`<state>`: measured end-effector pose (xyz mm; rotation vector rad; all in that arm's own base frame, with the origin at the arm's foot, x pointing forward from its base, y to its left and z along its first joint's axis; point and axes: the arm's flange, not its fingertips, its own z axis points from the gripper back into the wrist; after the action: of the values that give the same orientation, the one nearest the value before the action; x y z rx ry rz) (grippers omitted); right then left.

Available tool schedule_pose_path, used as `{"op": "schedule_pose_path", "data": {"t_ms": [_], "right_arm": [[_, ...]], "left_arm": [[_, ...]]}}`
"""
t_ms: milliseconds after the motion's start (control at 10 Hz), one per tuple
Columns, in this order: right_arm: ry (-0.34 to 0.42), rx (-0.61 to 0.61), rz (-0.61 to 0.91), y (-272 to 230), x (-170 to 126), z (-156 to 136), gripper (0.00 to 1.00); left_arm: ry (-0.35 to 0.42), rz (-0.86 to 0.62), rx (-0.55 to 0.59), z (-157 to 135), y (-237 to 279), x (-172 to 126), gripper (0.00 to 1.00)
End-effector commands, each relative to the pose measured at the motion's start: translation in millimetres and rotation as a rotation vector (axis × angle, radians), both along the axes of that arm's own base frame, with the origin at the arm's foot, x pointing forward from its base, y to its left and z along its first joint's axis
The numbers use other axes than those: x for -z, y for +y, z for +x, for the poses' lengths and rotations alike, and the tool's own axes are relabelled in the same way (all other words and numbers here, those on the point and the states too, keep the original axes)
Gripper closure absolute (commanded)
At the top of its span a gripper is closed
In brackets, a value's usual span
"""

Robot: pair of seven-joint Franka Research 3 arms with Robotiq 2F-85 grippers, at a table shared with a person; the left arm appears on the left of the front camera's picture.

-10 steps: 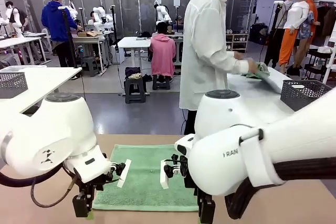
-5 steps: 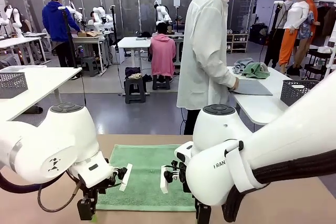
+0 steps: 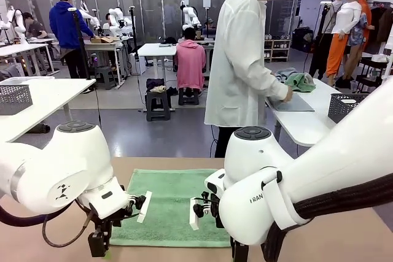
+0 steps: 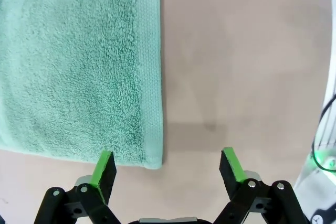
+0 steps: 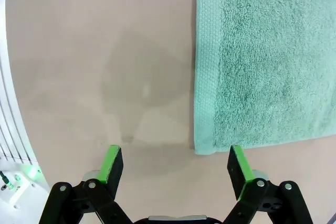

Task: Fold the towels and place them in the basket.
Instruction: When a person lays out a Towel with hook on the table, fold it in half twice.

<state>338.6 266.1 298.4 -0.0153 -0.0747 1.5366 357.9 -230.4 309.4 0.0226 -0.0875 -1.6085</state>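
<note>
A mint green towel (image 3: 169, 204) lies flat on the tan table (image 3: 344, 237) between my two arms. In the left wrist view my left gripper (image 4: 168, 167) hangs open over one near corner of the towel (image 4: 79, 66); the corner lies between the fingers, close to one pad (image 4: 105, 163). My right gripper (image 5: 173, 165) is open over the other near corner of the towel (image 5: 268, 61), which sits just inside one pad (image 5: 237, 165). On a white side table a person presses a hand on a flat grey-blue towel (image 3: 295, 103). The dark mesh basket (image 3: 351, 107) stands there too.
A pile of crumpled towels (image 3: 296, 80) lies on the white side table (image 3: 307, 126) behind the flat one. A paler grey perforated basket (image 3: 13, 98) stands on another white table at the left. Bare tan tabletop surrounds the green towel.
Both arms have sunk slightly towards the towel's near edge. The person has let go of the crumpled green towel and spread the grey-blue one flat, a hand sliding across it.
</note>
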Motion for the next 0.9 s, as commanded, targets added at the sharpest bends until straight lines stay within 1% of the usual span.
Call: {"op": "schedule_pose_path", "data": {"t_ms": [0,100,200,300,400,600,700,800], "right_arm": [[-0.006,0.020,-0.029,9.5,2.4,5.7,0.00],[-0.006,0.020,-0.032,9.5,2.7,7.5,0.00],[-0.020,0.022,-0.044,9.1,2.9,11.5,0.19],[-0.019,0.029,-0.042,10.2,3.8,12.7,0.20],[-0.020,0.033,-0.044,10.8,3.8,14.2,0.25],[-0.020,0.037,-0.056,9.8,3.2,16.6,0.25],[-0.023,0.038,-0.056,9.2,3.1,18.1,0.27],[-0.023,0.042,-0.057,8.9,2.8,18.7,0.42]], "left_arm": [[-0.013,-0.010,0.011,3.9,6.9,8.3,0.00],[-0.018,-0.009,0.008,5.8,8.0,9.5,0.00],[-0.019,-0.005,0.006,11.4,8.0,10.6,0.18],[-0.015,-0.008,0.007,11.6,8.6,10.8,0.20],[-0.014,-0.006,0.004,13.0,7.1,10.0,0.32],[-0.023,-0.007,-0.001,14.7,6.6,9.0,0.32],[-0.045,-0.003,-0.002,15.8,7.1,7.9,0.35],[-0.046,-0.007,-0.002,15.9,6.6,6.7,0.52]]}}
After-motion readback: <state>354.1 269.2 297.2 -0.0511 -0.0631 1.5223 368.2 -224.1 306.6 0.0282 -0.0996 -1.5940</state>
